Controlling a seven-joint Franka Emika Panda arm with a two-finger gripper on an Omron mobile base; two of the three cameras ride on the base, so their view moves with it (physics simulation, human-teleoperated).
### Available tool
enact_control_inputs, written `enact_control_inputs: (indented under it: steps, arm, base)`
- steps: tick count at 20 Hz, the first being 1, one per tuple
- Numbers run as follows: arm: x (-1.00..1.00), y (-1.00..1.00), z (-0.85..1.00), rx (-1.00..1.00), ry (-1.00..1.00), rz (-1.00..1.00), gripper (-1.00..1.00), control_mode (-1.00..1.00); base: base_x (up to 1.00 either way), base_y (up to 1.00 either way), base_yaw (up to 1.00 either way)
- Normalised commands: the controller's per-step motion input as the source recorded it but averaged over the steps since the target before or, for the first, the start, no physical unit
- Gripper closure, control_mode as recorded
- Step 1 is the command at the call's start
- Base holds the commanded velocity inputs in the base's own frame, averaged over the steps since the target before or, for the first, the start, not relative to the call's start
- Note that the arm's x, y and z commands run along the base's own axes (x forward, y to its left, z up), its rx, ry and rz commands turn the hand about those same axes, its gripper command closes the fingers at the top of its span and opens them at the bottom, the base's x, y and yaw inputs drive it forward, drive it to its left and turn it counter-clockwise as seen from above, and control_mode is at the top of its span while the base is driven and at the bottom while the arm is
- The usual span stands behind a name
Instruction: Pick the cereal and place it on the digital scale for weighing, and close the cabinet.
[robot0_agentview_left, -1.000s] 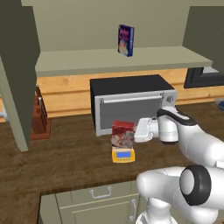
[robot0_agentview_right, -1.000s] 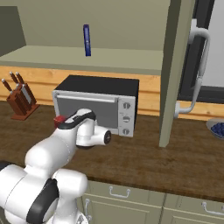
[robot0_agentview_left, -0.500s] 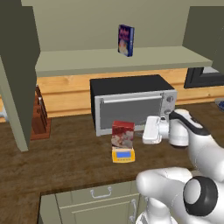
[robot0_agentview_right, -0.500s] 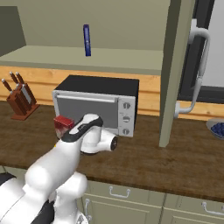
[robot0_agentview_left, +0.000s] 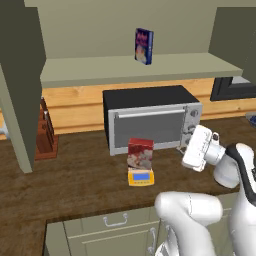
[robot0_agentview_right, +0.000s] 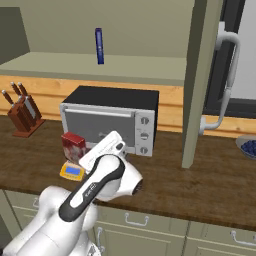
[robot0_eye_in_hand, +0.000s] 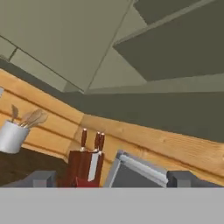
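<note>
Red cereal (robot0_agentview_left: 140, 153) already sits on the digital scale (robot0_agentview_left: 140, 176) on the bench, so we'd swing our gripper (robot0_eye_in_hand: 111, 178), fingers spread and empty, wide of it toward the open cabinet (robot0_agentview_right: 200, 75) door.

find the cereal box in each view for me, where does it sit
Left base view: the cereal stands centre, on the digital scale, before the microwave.
Right base view: the cereal is at left-centre, on the scale, by the microwave's left corner.
Hand view: I can't make it out.
Shared landmark: the microwave.
</note>
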Motion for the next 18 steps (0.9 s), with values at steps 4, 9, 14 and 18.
enact_control_inputs:
  steps: [4, 9, 14, 18]
  arm:
    - [-0.35, -0.75, 0.52, 0.11, -0.63, -0.15, -1.00, -1.00]
    - [-0.04, -0.77, 0.55, 0.19, -0.41, -0.13, -1.00, -1.00]
    - [-0.08, -0.77, 0.69, 0.25, -0.37, -0.04, -1.00, -1.00]
    - [0.00, -0.86, 0.60, 0.19, -0.32, -0.10, -1.00, -1.00]
  base:
    - [0.00, 0.00, 0.00]
    - [0.00, 0.00, 0.00]
    - [0.00, 0.00, 0.00]
    - [0.00, 0.00, 0.00]
